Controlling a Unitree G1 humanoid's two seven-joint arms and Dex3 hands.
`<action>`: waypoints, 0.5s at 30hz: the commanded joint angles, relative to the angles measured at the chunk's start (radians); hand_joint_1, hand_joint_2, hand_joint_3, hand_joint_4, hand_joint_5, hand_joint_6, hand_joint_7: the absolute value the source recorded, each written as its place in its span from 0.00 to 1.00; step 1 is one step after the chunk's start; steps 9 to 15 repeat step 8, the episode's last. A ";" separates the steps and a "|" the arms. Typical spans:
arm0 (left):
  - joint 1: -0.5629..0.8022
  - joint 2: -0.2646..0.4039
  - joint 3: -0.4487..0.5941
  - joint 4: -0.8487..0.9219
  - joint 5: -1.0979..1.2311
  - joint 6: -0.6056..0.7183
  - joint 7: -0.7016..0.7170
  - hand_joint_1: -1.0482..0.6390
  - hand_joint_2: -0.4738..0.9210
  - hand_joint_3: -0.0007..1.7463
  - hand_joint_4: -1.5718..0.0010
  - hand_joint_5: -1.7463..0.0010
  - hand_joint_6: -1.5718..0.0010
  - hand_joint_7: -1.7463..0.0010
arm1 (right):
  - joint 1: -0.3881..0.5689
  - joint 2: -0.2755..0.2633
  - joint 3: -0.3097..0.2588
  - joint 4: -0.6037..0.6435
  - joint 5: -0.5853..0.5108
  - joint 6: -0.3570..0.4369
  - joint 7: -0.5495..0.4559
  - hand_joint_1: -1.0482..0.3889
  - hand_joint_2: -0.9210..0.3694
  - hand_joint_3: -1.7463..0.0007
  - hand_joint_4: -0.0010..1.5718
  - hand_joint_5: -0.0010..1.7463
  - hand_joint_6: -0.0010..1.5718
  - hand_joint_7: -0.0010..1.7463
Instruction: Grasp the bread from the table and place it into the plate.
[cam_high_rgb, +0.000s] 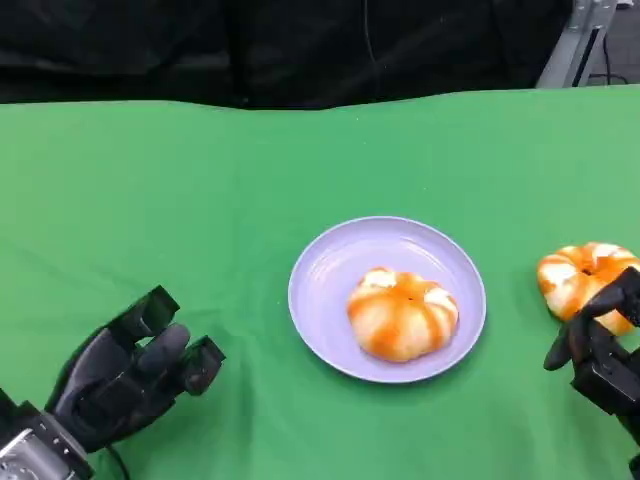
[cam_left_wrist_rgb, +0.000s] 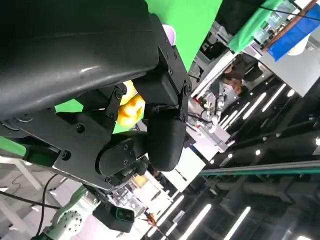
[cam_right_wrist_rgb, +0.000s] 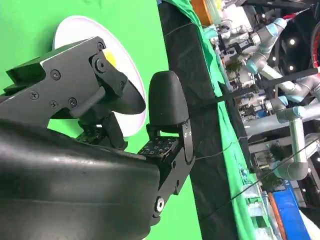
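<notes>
Right robot hand: at 4 o'clock, fingers at the outer bread, contact unclear, no grasp.
Left robot hand: at 8 o'clock, closed, empty.
Plate: centre of desk, held another bread.

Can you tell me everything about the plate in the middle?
The plate is round, pale lavender-blue, smooth and a bit shiny, with a shallow raised rim. It sits flat on the green table, roughly at the centre. One round bread in the plate, orange with white patches, lies toward the side nearer the robot's right. Neither hand touches the plate. A second bread on the table lies apart from it, by the right hand.
</notes>
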 joint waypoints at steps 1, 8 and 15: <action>0.007 0.006 0.009 -0.017 0.012 0.001 0.015 0.56 0.75 0.51 0.48 0.00 0.41 0.20 | 0.005 -0.010 -0.009 -0.010 0.007 -0.004 0.000 0.68 0.26 0.34 0.49 1.00 0.43 0.91; 0.009 0.004 0.006 -0.028 0.017 -0.003 0.022 0.57 0.74 0.51 0.48 0.00 0.41 0.17 | 0.001 -0.013 -0.012 -0.003 0.006 -0.012 0.006 0.67 0.27 0.34 0.50 1.00 0.44 0.91; 0.009 0.004 0.006 -0.028 0.017 -0.003 0.022 0.57 0.74 0.51 0.48 0.00 0.41 0.17 | 0.001 -0.013 -0.012 -0.003 0.006 -0.012 0.006 0.67 0.27 0.34 0.50 1.00 0.44 0.91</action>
